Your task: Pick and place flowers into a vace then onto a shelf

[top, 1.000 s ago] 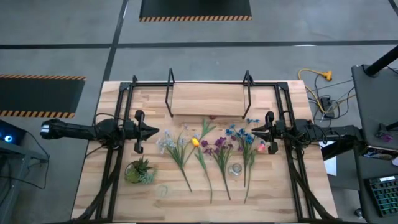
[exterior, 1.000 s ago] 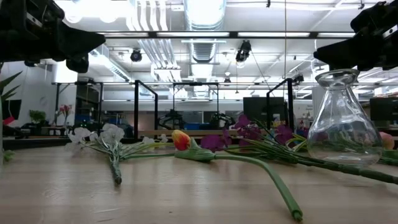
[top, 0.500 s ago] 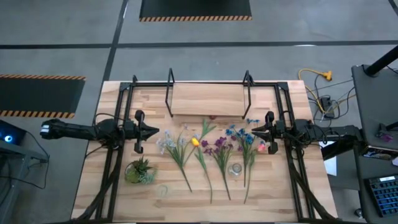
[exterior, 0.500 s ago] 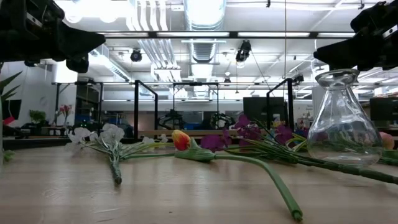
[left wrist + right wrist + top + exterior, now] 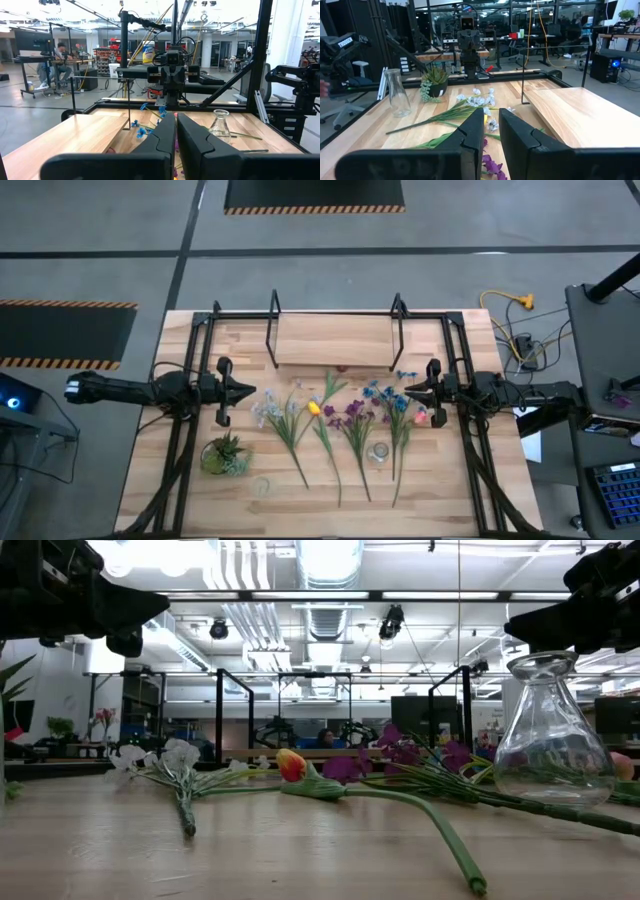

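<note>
Both arms wait at the sides of the light wooden tabletop (image 5: 150,470), flowers and vase lying between them.

At the tabletop's far edge stands the small light wooden shelf on thin black metal loop supports (image 5: 335,340), with nothing on it. The dark left pincer (image 5: 250,392) hangs above the tabletop's left side, its fingers pressed together and holding nothing. The dark right pincer (image 5: 408,392) hangs above the right side, its fingers only a narrow gap apart and likewise holding nothing. Between them the long green-stemmed artificial flowers with white, yellow, purple, blue and pink heads (image 5: 340,420) lie flat in a fan in front of the shelf. A squat green leafy potted plant (image 5: 224,455) sits near the front left. The small clear glass vase (image 5: 378,452) stands upright among the stems on the right.
</note>
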You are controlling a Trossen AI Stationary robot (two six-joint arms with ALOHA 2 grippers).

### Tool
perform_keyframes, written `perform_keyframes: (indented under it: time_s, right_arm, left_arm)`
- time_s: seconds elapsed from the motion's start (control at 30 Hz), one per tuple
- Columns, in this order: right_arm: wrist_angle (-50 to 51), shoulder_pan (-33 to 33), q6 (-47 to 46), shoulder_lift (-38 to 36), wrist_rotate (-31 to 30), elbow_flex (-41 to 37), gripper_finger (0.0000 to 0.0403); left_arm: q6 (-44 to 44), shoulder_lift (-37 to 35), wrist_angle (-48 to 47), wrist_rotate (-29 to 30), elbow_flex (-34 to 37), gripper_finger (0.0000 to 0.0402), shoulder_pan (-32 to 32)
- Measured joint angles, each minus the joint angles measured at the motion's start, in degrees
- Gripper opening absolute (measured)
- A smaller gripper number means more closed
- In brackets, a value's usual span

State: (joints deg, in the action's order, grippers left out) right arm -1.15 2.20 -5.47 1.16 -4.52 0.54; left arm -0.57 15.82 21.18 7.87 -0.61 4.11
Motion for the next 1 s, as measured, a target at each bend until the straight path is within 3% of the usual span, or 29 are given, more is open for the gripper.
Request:
perform_keyframes:
  time_s: [0.67,1.0]
  right_arm:
    - [-1.7,0.0,1.3,0.0,0.0,0.0,0.0052]
    - [0.0,0.0,-2.9,0.0,0.0,0.0,0.0052]
  left_arm:
    - [0.0,0.0,0.0,0.0,0.0,0.0000,0.0]
    - [0.0,0.0,0.0,0.0,0.0,0.0000,0.0]
